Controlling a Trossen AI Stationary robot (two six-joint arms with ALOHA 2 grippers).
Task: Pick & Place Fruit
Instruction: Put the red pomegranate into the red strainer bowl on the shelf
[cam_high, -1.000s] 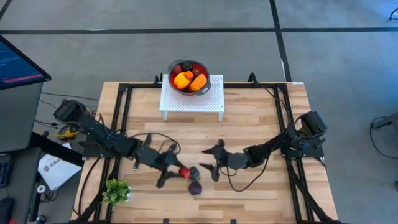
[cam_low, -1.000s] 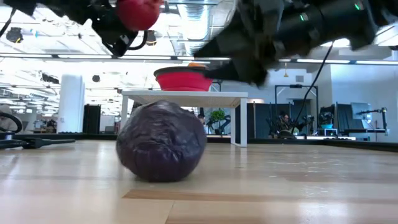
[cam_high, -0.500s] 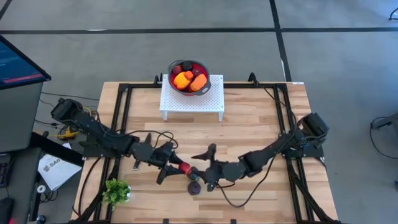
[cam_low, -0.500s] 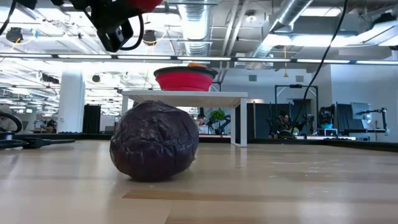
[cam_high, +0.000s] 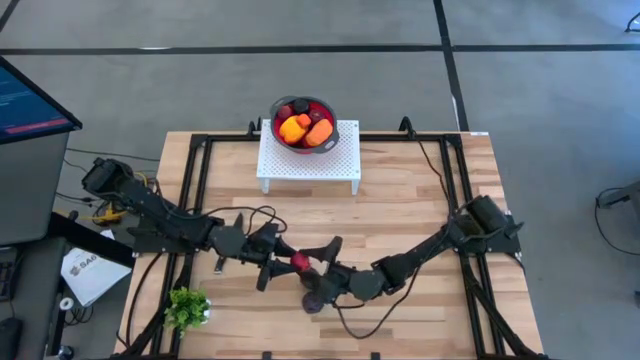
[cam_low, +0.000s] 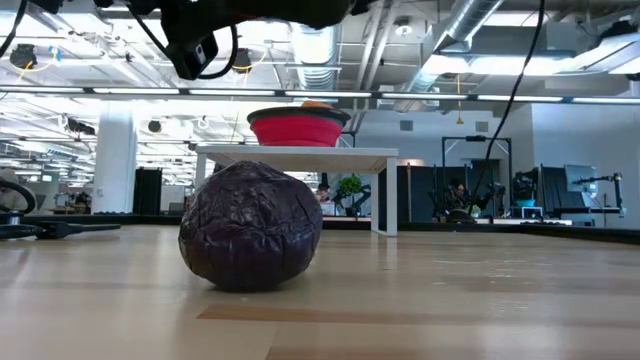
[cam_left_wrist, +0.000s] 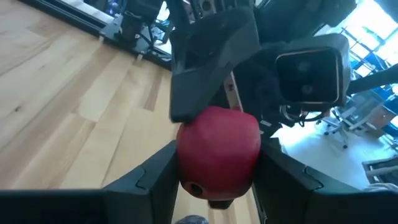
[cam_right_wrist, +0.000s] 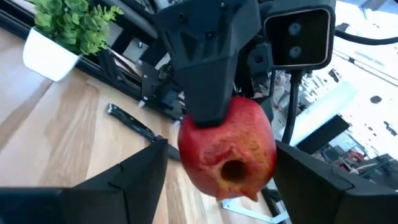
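My left gripper (cam_high: 288, 262) is shut on a red, pomegranate-like fruit (cam_high: 299, 263) held above the table's near middle. My right gripper (cam_high: 316, 268) reaches in from the right, open, with its fingers (cam_right_wrist: 134, 174) on either side of the same red fruit (cam_right_wrist: 227, 152). Whether they touch it, I cannot tell. A dark maroon-purple fruit (cam_low: 250, 228) rests on the wooden table just below them, half hidden under the right gripper in the high view. The red bowl (cam_high: 303, 122) holds orange and dark fruits. My left gripper pinches the red fruit's two opposite sides (cam_left_wrist: 186, 155) between its two fingers (cam_left_wrist: 152, 180), coming about level from the table's left. The fruit is lifted clear of the table, its crown end (cam_right_wrist: 233, 169) facing the right gripper.
The bowl stands on a white perforated stand (cam_high: 310, 160) at the table's far middle. A green plant sprig in a white pot (cam_high: 187, 305) sits at the near left corner. Black frame rails (cam_high: 195, 190) run along the table's sides. Bare wood lies right of the fruits.
My right gripper has swung toward the table's left and near edge, rolling as it went, and now straddles the red fruit. My left gripper has lifted the red fruit a little and rolled, taking it above the low view's top edge.
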